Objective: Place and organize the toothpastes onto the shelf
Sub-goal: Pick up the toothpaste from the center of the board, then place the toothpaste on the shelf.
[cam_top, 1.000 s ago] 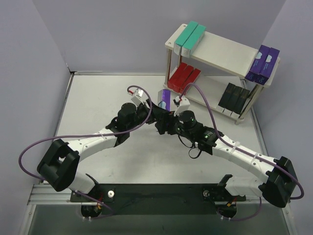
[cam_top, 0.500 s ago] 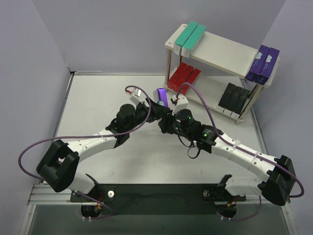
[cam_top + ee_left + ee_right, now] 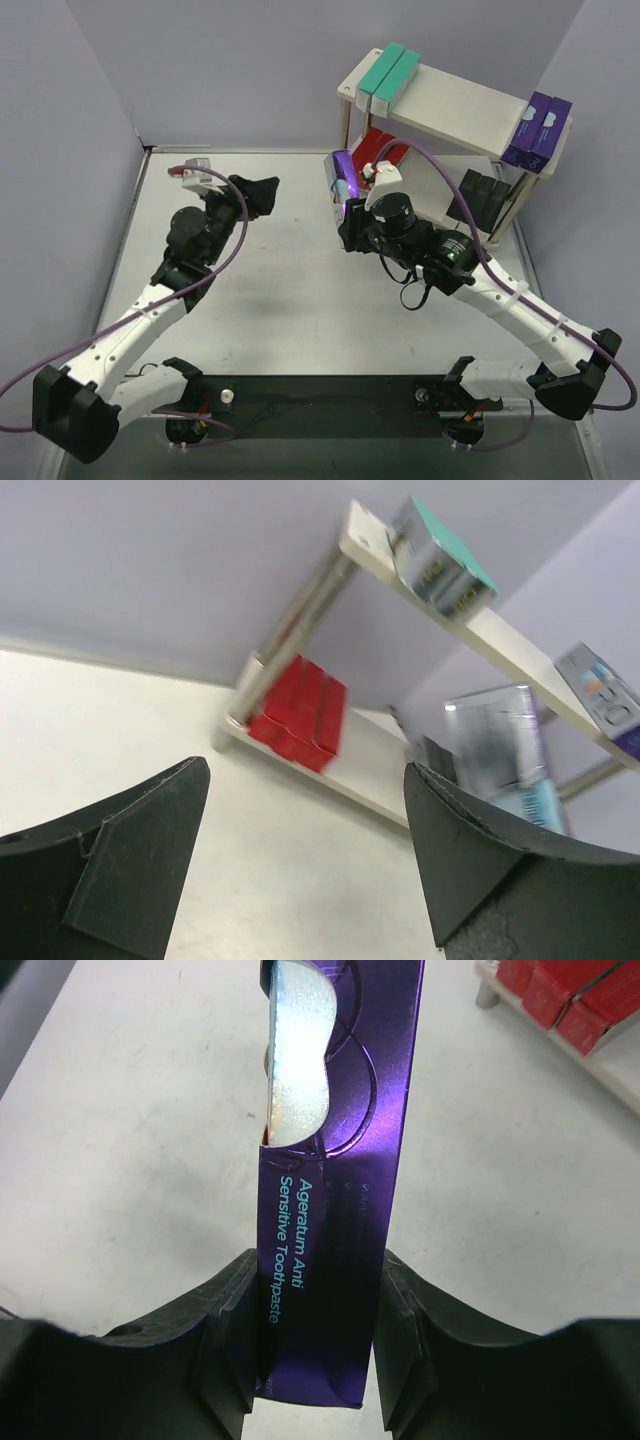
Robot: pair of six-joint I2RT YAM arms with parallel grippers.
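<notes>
- While the right claw (image 3: 318,1340) stands narrow, clamped on the lower end of a slim glossy purple toothpaste carton (image 3: 335,1160), that carton's long axis runs straight out from the claw, reared nearly upright above the pale bench (image 3: 250,300).
- Beyond and to the right of it lies the two-tier beige shelf with thin metal legs (image 3: 455,105), its left end near the carton.
- At the top board's far right end sit two matching purple cartons (image 3: 540,128), so I judge the carry goes up and rightward.
- Well apart on the other side, the left claw (image 3: 262,192) gapes wide and empty; the right arm is nearer.
</notes>
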